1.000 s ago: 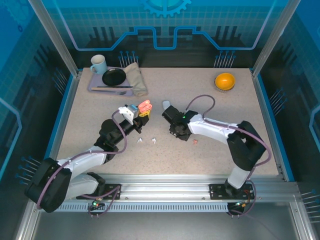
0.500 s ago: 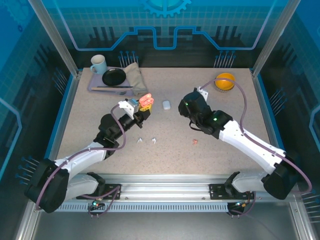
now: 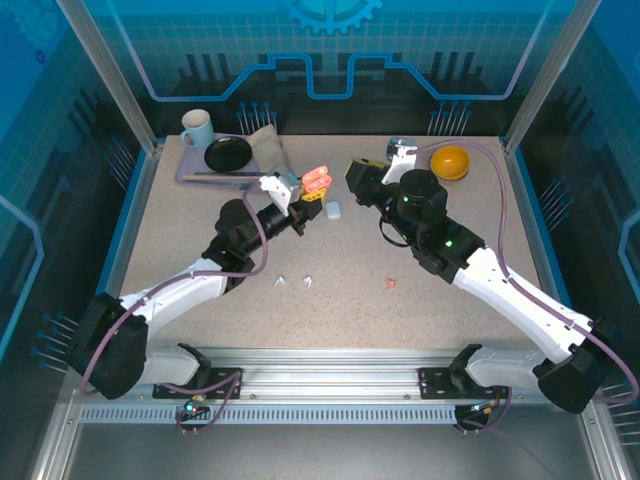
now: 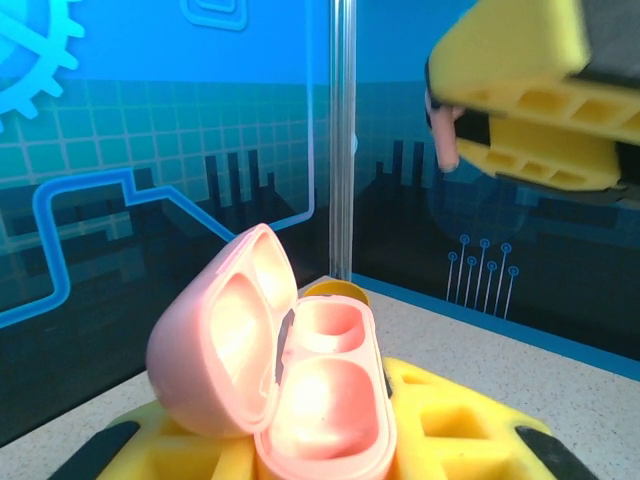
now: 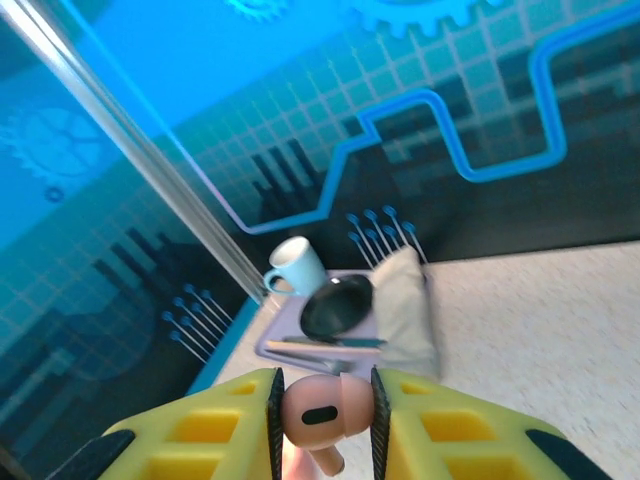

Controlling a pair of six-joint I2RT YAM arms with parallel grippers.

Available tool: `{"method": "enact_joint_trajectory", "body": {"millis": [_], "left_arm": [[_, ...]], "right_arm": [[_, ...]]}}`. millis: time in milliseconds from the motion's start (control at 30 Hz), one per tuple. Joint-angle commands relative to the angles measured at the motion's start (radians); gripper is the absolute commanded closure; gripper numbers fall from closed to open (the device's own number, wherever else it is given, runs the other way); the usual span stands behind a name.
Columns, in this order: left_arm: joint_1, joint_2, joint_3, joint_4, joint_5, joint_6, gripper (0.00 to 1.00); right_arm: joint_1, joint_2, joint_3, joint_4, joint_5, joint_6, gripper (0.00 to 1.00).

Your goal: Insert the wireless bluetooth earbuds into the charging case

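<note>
The left end effector [image 3: 310,195] clamps the case [image 4: 300,390] lid-open, wells exposed, so the right end effector [image 3: 356,173], at its 3 o'clock, clamped on a pink earbud [image 5: 322,412], can likely seat it. White earbuds [image 3: 283,281] lie at 6 o'clock.

Tray [image 3: 191,168] back-left, bowl [image 3: 450,161] back-right — earbuds [image 3: 308,281] on table [image 3: 350,315], nearer bases.

Speckled table [image 3: 340,320], blue circuit-patterned walls [image 3: 420,40]
</note>
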Motion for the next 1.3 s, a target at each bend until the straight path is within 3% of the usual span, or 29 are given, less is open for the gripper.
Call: {"method": "enact_joint_trajectory", "body": {"millis": [0,400,1267], "left_arm": [[-0.021,0.039,0.074,-0.034,-0.014,0.019,1.00],[-0.079,0.134,0.225,-0.107,-0.075,0.034,1.00],[-0.088,0.139,0.235,-0.094,-0.080,0.046,1.00]], "right_arm": [[-0.011,-0.015,0.011,0.147,-0.082,-0.042,0.71],[-0.015,0.004,-0.047,0.265,-0.162,0.107,0.71],[-0.028,0.033,-0.125,0.275,-0.148,0.181,0.72]]}}
